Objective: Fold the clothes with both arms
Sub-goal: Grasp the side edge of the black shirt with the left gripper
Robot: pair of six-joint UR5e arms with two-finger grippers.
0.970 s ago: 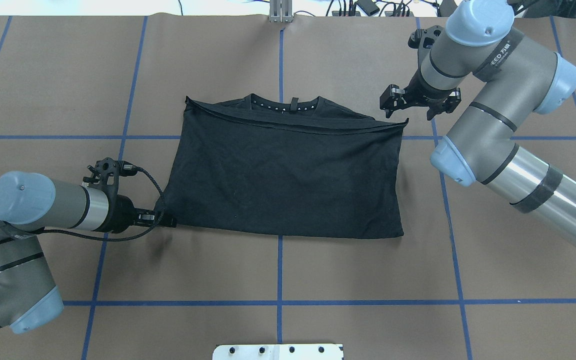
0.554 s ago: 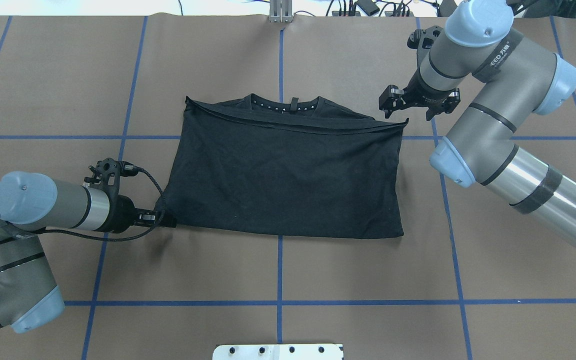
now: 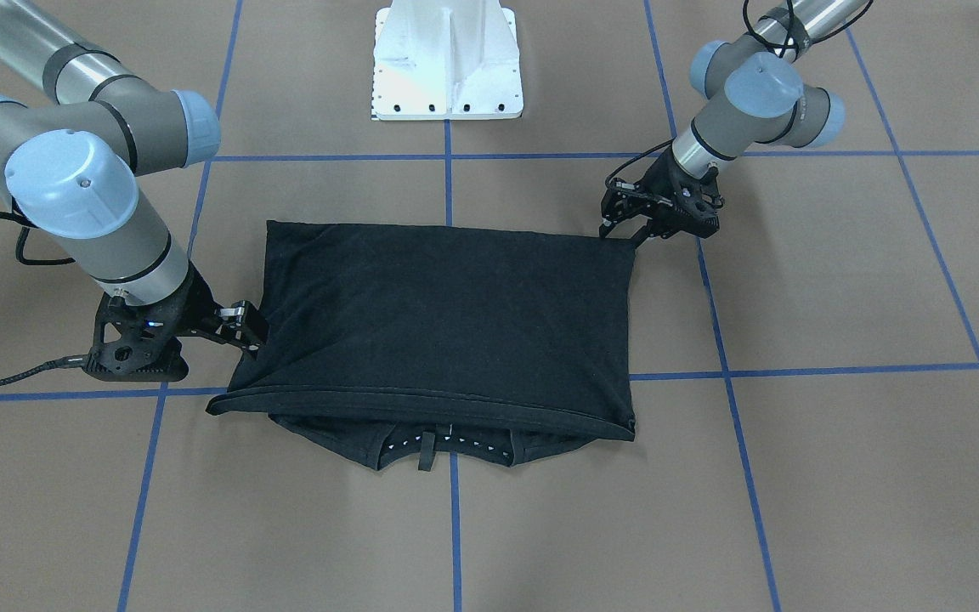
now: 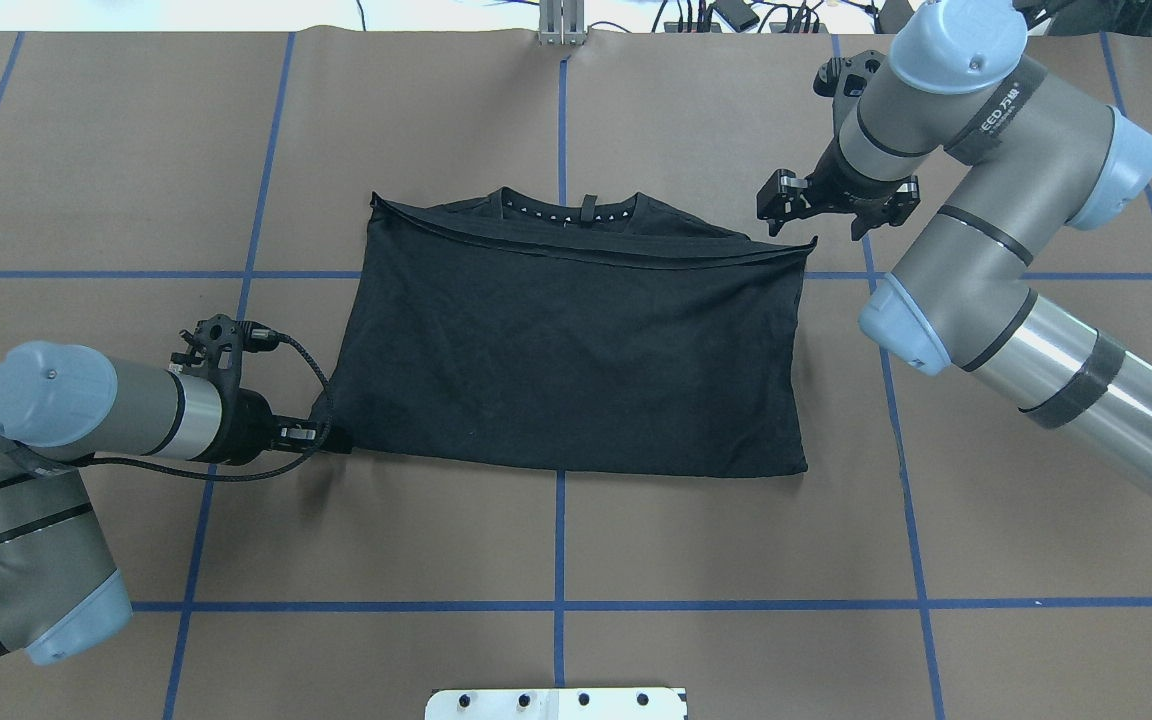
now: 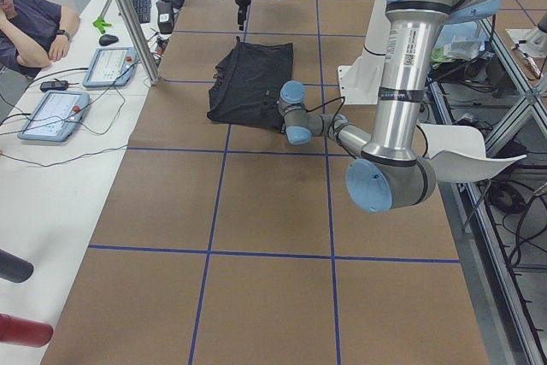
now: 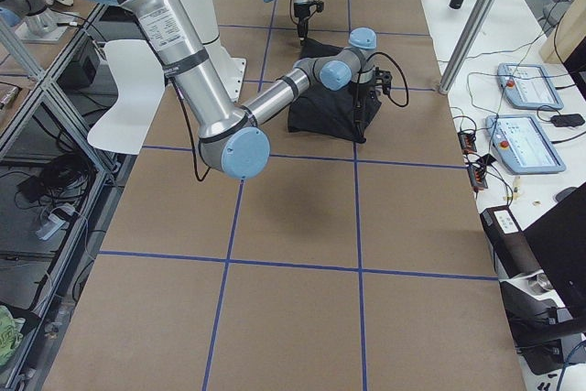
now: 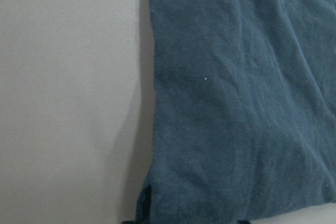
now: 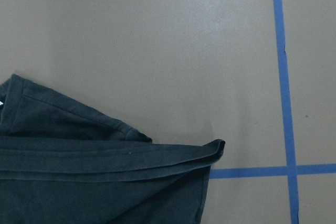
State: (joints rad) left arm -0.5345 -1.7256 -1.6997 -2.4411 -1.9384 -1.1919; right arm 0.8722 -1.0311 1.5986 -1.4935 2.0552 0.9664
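Note:
The black T-shirt (image 4: 576, 360) lies folded on the table, its hem laid up near the collar (image 4: 586, 212). Low at the shirt's near left corner, my left gripper (image 4: 328, 438) is closing on the cloth. In the left wrist view the fabric (image 7: 236, 119) runs down to the frame's bottom edge. My right gripper (image 4: 833, 212) hovers open just beyond the far right corner, holding nothing. The right wrist view looks down on that free corner (image 8: 210, 148).
Blue tape lines (image 4: 561, 605) grid the brown table. The white pedestal base (image 3: 447, 64) stands in front of the shirt's near edge. At the far side runs a white bench with tablets (image 5: 55, 113), a metal post (image 5: 128, 14) and a seated person (image 5: 30, 27).
My left arm's wrist and elbow have crept slightly to the right. The shirt and my right gripper have stayed where they were.

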